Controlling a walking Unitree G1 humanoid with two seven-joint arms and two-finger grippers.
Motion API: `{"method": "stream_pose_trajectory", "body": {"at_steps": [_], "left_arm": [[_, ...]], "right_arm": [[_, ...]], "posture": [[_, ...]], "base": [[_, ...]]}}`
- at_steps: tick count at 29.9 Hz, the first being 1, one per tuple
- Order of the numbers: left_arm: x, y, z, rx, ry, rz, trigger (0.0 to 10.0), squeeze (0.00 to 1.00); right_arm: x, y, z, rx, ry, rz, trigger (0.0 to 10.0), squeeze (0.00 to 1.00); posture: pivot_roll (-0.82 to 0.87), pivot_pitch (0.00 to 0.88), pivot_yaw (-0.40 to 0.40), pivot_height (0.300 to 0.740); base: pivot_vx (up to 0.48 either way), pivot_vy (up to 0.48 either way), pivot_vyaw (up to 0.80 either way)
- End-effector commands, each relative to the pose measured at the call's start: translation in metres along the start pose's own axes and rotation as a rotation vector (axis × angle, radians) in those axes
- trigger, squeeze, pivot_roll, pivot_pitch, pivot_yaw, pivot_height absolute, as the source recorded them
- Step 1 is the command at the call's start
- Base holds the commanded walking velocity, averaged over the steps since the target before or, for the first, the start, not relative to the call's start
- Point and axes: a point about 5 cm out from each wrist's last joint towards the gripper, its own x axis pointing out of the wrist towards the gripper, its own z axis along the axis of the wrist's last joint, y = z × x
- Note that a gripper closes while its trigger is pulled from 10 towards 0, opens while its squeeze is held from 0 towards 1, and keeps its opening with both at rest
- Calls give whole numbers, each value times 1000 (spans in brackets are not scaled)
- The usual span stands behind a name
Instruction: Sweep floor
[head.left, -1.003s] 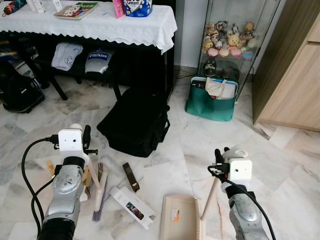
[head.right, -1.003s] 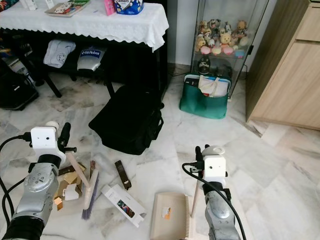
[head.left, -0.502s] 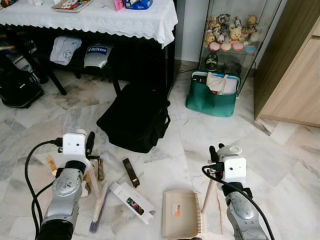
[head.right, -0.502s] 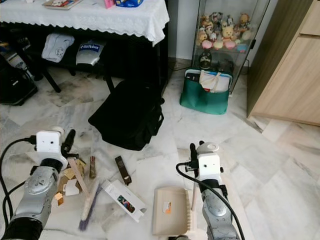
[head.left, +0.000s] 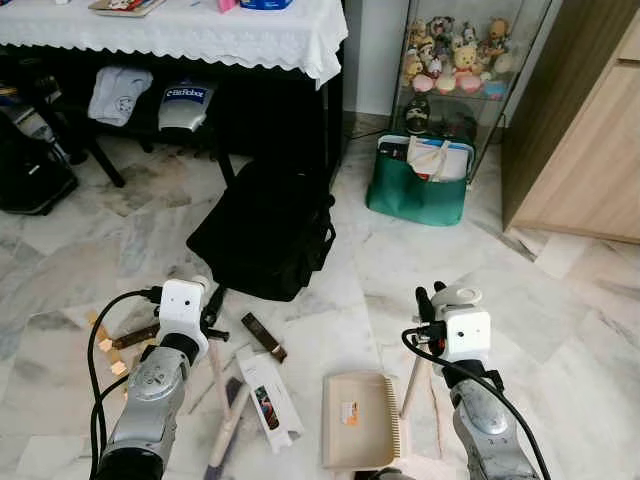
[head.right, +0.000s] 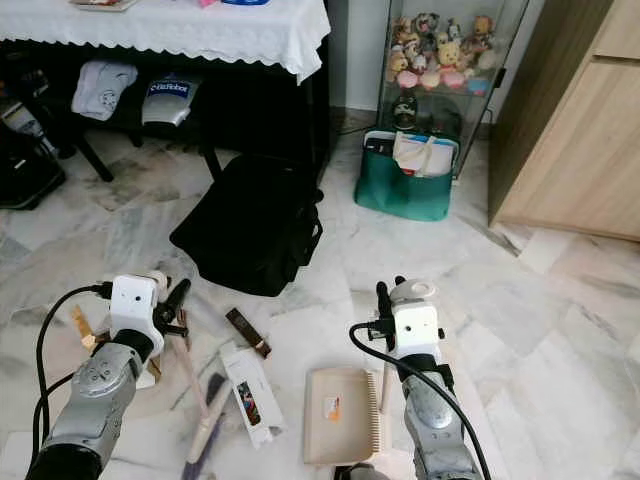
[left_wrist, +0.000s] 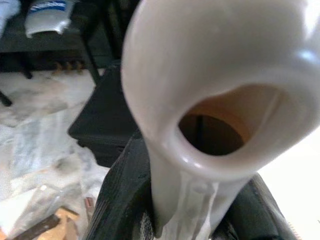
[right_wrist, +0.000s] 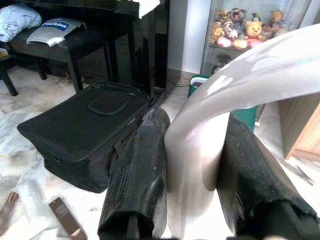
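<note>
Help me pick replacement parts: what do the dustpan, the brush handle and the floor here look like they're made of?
Dustpan: likely plastic, matte beige, with a moulded comb edge along one side. Brush handle, clamped in the left gripper: smooth, glossy cream, hollow at the end, so probably plastic too. Floor: polished pale tiles with grey veining and visible joints, which suggests marble, or marble-look tile.

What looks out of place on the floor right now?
Litter lies scattered left of the dustpan: a white box, a brown bar and cardboard scraps. A black bag sits on the tiles nearby.
</note>
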Motion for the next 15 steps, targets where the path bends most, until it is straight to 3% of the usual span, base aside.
{"method": "stream_pose_trajectory", "body": {"at_steps": [1,8,15], "left_arm": [[-5,-4,-6,-6,57,-78,10000,0],[-8,-17,11,6,71,-294,10000,0],[-5,-26,24,-21,53,-384,10000,0]], "right_arm": [[-5,4,-12,-16,67,32,10000,0],[3,9,-10,-10,66,47,10000,0],[9,11,-8,-6,65,53,10000,0]], "posture": [[-27,205,44,740],[-15,181,47,740],[-9,163,53,740]], "base": [[0,0,0],[0,0,0],[0,0,0]]}}
